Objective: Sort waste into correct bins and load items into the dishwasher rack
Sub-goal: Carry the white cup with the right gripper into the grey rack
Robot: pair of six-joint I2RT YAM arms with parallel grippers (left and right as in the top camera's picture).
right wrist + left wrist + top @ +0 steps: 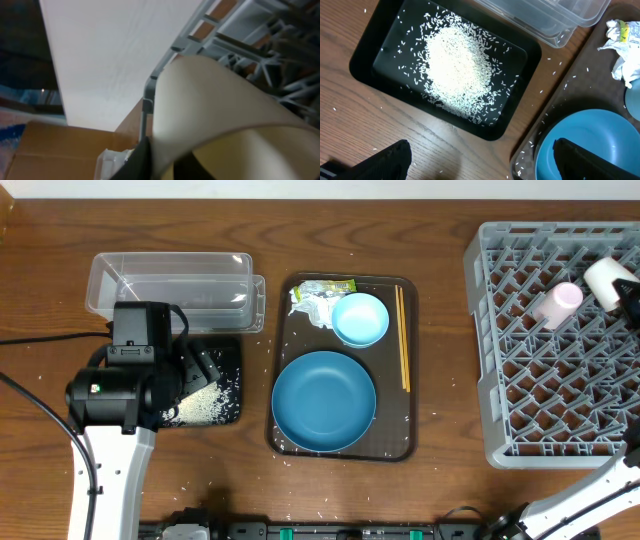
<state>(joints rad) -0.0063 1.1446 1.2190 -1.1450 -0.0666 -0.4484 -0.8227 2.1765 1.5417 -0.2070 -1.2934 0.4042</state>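
Right arm at the white cup (604, 277), in the dishwasher rack (520, 330) right of the brown serving tray (285, 310)
The right gripper (628, 292) sits against the cup; its grip cannot be told. Left of that tray, the left gripper (480, 159) points down over the black tray (365, 65) of rice (455, 65), jaws wide, empty.
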